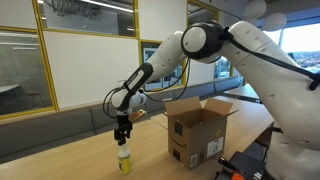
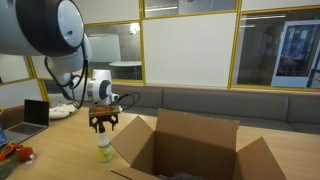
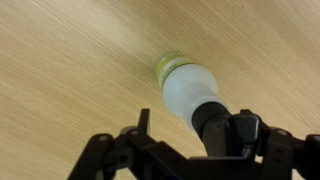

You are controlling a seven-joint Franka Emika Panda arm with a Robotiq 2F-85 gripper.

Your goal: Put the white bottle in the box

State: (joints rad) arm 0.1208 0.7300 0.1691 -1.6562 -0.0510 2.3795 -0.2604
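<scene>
In an exterior view the pale, translucent bottle (image 1: 124, 161) stands upright on the wood-grain table (image 1: 70, 150). It is directly under the gripper (image 1: 122, 132) and well apart from the corrugated cardboard box (image 1: 200, 135).

In an exterior view the box (image 2: 190, 150) gapes with its flaps spread, showing bare brown walls.

In the wrist view the bottle's rounded body has a yellow-green base. Its black head merges with the black fingers (image 3: 145, 122), but they are open and do not pinch it.

Bottle (image 3: 185, 88): pale yellow-wht body, greenish-yellow base, blk head. Box (image 1: 197, 135): brown cardboard, blk/wht printed label (image 1: 213, 150) on its side. Table (image 3: 70, 60): light wood, fine grain streaks. Gripper (image 1: 122, 143) blk; arm (image 1: 250, 50) wht w/ blk joints.
</scene>
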